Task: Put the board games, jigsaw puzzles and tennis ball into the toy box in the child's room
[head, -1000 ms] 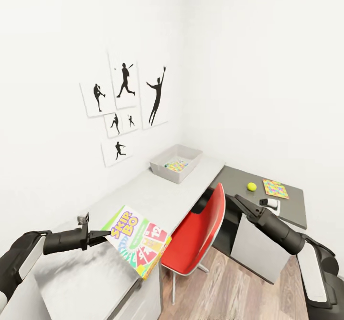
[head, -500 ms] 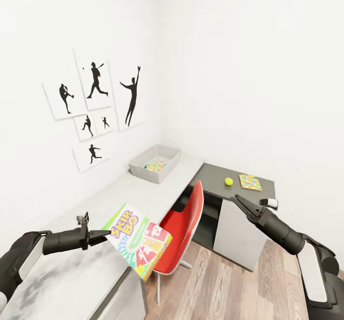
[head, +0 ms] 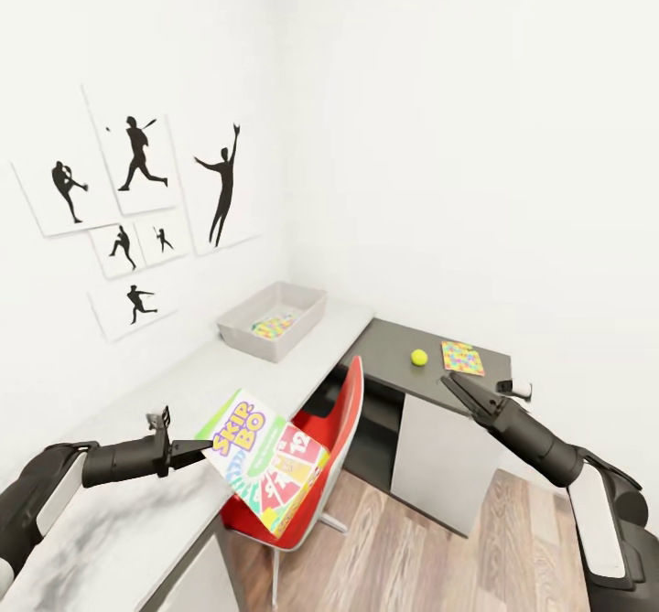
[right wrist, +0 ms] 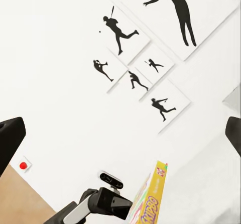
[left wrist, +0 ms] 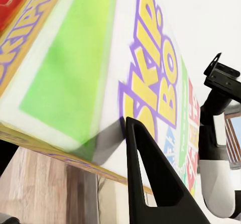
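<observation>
My left gripper (head: 205,452) is shut on the corner of a board game (head: 266,462), a green-edged Skip-Bo box held tilted above the near end of the white table (head: 174,402). One dark finger (left wrist: 148,179) lies across the lid (left wrist: 95,78). The grey toy box (head: 253,341) stands at the table's far end by the wall, with one jigsaw puzzle (head: 273,326) inside. On the lower dark-grey section lie the tennis ball (head: 419,357) and another jigsaw puzzle (head: 462,357). My right gripper (head: 455,387) hovers open near that section's front edge. The bed is out of view.
A red chair (head: 320,438) stands tucked at the table, below the held box. A small white and black camera sits on my right arm near the gripper. Baseball-player pictures (head: 137,219) hang on the left wall. Wood-plank floor (head: 439,557) lies at the right.
The whole head view has shifted, so the wall pictures, table, toy box and chair sit further left in the picture. Both arms keep the same pose, the box still held.
</observation>
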You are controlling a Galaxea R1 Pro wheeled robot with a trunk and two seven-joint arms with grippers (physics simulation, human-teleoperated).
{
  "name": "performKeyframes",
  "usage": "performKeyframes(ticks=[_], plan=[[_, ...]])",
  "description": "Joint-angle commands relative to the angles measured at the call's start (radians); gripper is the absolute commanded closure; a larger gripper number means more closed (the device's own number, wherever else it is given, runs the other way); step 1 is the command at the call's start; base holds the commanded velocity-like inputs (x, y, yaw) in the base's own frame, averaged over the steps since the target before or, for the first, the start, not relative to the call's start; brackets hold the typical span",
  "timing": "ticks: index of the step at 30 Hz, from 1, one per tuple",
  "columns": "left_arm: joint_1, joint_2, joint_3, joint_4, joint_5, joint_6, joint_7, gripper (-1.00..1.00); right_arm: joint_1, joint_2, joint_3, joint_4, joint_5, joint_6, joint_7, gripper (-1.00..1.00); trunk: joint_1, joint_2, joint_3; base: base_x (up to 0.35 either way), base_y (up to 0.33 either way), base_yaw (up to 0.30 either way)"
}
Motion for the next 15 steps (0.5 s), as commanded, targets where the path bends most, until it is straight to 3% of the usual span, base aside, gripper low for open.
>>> performKeyframes(ticks=[1,7,15], plan=[[-0.001,0.001,-0.001,0.0,0.006,0.01,-0.002,1.0,-0.001,0.0,0.0,0.0,-0.002,0.005,0.001,-1.0,0.001,-0.002,-0.002,0.235,-0.266,0.0],[-0.001,0.0,-0.002,0.001,0.006,0.01,-0.001,1.0,-0.001,0.002,0.0,-0.003,-0.002,0.005,0.001,-1.0,0.001,-0.002,-0.002,0.235,-0.265,0.04],[-0.001,0.0,-0.001,0.002,0.005,0.01,-0.001,1.0,-0.001,0.0,0.0,-0.003,-0.001,0.005,0.001,-1.0,0.001,-0.002,-0.002,0.236,-0.265,0.238]])
